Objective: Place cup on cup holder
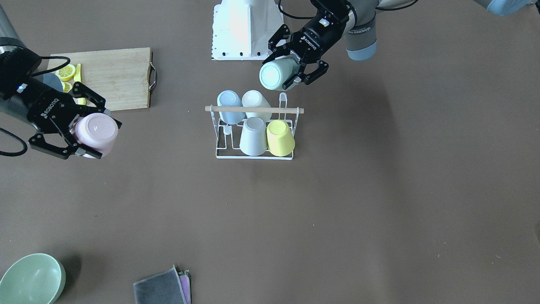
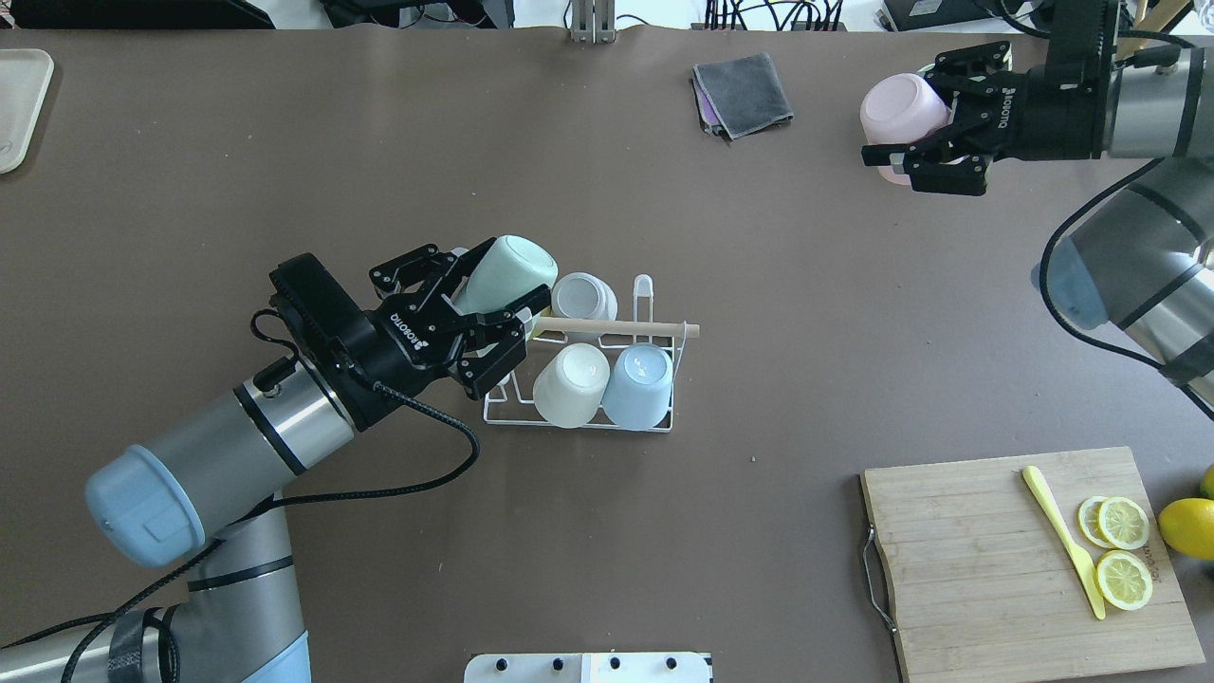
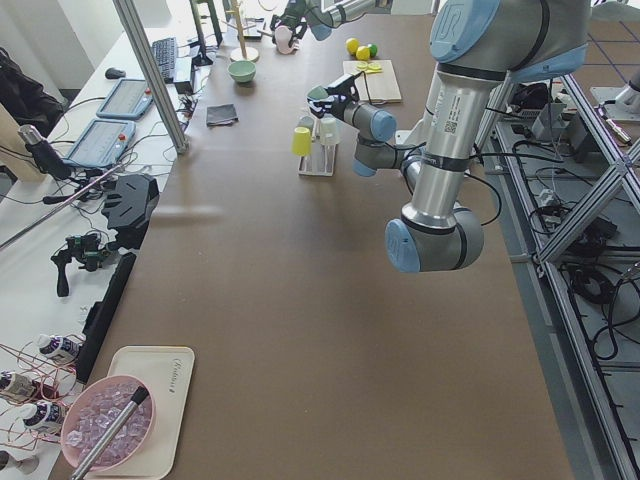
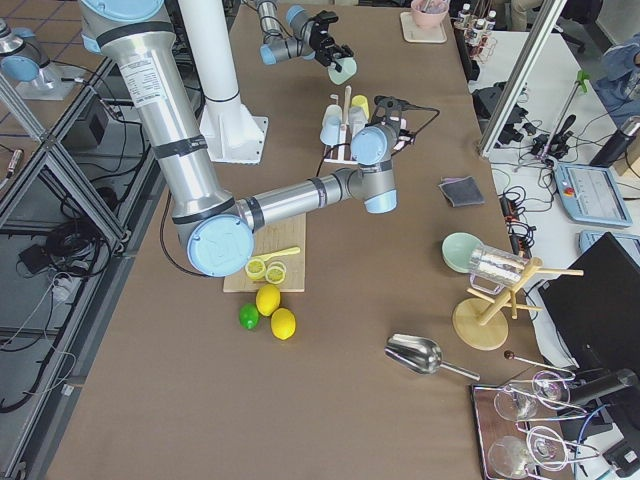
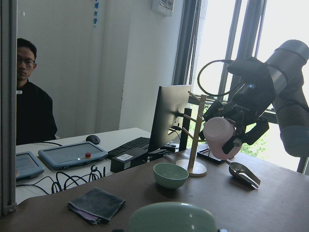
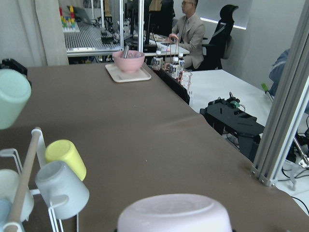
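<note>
Brown tabletop (image 1: 379,190) carries the cup holder (image 1: 227,137) at its middle, with the wooden rod (image 1: 274,109) across the top. Four cups sit upended on its prongs: a pale blue cup (image 1: 230,105) and a cream cup (image 1: 255,102) on the robot's side, and a grey cup (image 1: 253,136) and a yellow cup (image 1: 280,138) on the operators' side. That leaves one free prong (image 1: 283,98) at the rack's end on the robot's left and a second empty prong (image 1: 227,130) at the opposite corner, which probably explains why each arm carries a cup. The left gripper (image 1: 280,67) is clenched round the sides of the mint cup (image 1: 274,76), held in the air just beside the free prong and above that end of the rack. The cup is tilted, its base pointing away from the wrist, so it likely needs tipping further, mouth down, before it can drop over the wire. The left arm reaches forward with its forearm low and the wrist angled in toward the rack. The right gripper (image 1: 105,135) grasps the pink cup (image 1: 95,131) in the same sideways way, well apart from the holder and near the cutting board (image 1: 114,76), with the arm stretched out, on the move, clear of the left arm's approach
</note>
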